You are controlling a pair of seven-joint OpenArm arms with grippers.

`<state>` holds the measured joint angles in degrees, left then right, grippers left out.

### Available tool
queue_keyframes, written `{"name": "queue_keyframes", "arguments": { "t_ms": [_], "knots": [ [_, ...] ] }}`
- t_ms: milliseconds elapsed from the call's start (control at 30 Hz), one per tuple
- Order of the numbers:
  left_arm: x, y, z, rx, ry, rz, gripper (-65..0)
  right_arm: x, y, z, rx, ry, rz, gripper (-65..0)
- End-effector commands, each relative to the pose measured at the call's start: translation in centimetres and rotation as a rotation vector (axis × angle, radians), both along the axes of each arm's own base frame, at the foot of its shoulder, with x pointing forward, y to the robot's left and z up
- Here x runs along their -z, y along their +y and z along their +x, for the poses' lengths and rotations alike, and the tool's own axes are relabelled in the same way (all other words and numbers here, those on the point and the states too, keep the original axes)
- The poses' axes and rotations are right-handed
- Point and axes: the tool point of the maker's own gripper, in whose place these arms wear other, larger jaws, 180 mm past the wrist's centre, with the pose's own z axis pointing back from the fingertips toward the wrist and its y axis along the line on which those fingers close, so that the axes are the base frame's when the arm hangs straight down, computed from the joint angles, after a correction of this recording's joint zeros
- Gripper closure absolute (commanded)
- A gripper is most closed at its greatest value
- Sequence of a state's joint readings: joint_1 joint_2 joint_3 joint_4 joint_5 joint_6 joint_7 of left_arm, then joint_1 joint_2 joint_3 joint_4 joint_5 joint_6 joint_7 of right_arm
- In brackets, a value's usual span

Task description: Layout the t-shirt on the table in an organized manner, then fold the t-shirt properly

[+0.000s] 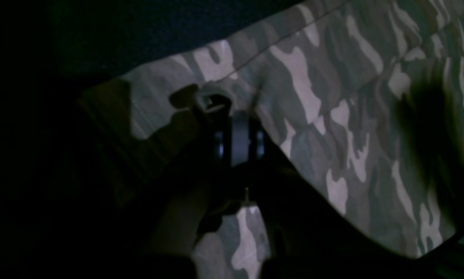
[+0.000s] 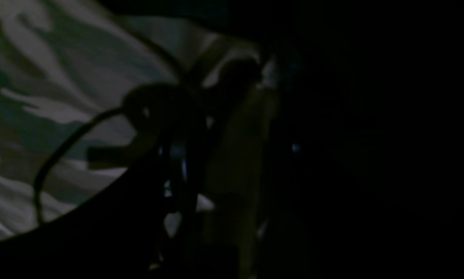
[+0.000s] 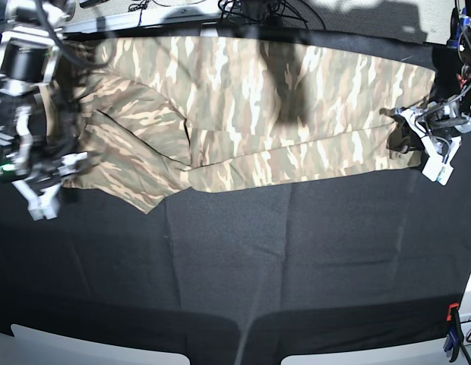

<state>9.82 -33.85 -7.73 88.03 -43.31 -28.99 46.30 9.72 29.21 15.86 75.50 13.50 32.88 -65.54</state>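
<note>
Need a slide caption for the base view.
Camo t-shirt spread lengthwise on the black table, left gripper pinching one end, right gripper at the other.

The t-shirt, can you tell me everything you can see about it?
The t-shirt is soft cloth in tan, cream and olive camouflage. It lies stretched wide across the far part of the black table, partly folded, its lower edge doubled up and one sleeve flap sticking out toward the near side. The left tool is shut on a bunched bit of its edge. The right tool sits at the opposite end, too dark to judge its grip.
</note>
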Motion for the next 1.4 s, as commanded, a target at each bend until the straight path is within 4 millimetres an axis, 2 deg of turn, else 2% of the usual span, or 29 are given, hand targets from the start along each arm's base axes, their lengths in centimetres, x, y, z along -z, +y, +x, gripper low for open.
{"name": "queue_keyframes", "arguments": {
  "t_ms": [0, 100, 267, 467, 667, 800, 967, 1100, 1300, 1367],
  "knots": [
    [-1.5, 0.4, 1.1, 0.003, -0.055, -0.001, 0.0, -2.3, -1.2, 1.5, 0.01, -0.064, -0.024, -27.5],
    [-1.5, 0.4, 1.1, 0.003, -0.055, -0.001, 0.0, -3.3, -1.7, 2.2, 0.02, -0.089, -0.032, -27.5],
    [-1.5, 0.4, 1.1, 0.003, -0.055, 0.0, 0.0, -4.2, 1.6, 3.7, -0.011, -0.168, 0.157, -27.5],
    [-1.5, 0.4, 1.1, 0.003, -0.055, 0.0, 0.0, -3.5, 3.6, 3.8, -0.081, -0.166, 0.196, -27.5],
    [-1.5, 0.4, 1.1, 0.003, -0.055, 0.0, 0.0, -2.2, 5.1, 4.3, -0.113, -0.179, 0.16, -27.5],
    [-1.5, 0.4, 1.1, 0.003, -0.055, 0.0, 0.0, -2.1, 5.1, 4.9, -0.119, -0.208, 0.122, -27.5],
    [-1.5, 0.4, 1.1, 0.003, -0.055, 0.0, 0.0, -1.8, 4.4, 4.6, -0.115, -0.197, 0.099, -27.5],
    [-1.5, 0.4, 1.1, 0.003, -0.055, 0.0, 0.0, -0.5, 3.8, 3.9, -0.095, -0.154, 0.098, -27.5],
    [-1.5, 0.4, 1.1, 0.003, -0.055, 0.0, 0.0, 0.3, 4.7, 3.2, -0.084, -0.109, 0.17, -27.5],
    [-1.5, 0.4, 1.1, 0.003, -0.055, 0.0, 0.0, 0.4, 5.6, 2.7, -0.107, -0.087, 0.214, -27.5]
  ]
}}
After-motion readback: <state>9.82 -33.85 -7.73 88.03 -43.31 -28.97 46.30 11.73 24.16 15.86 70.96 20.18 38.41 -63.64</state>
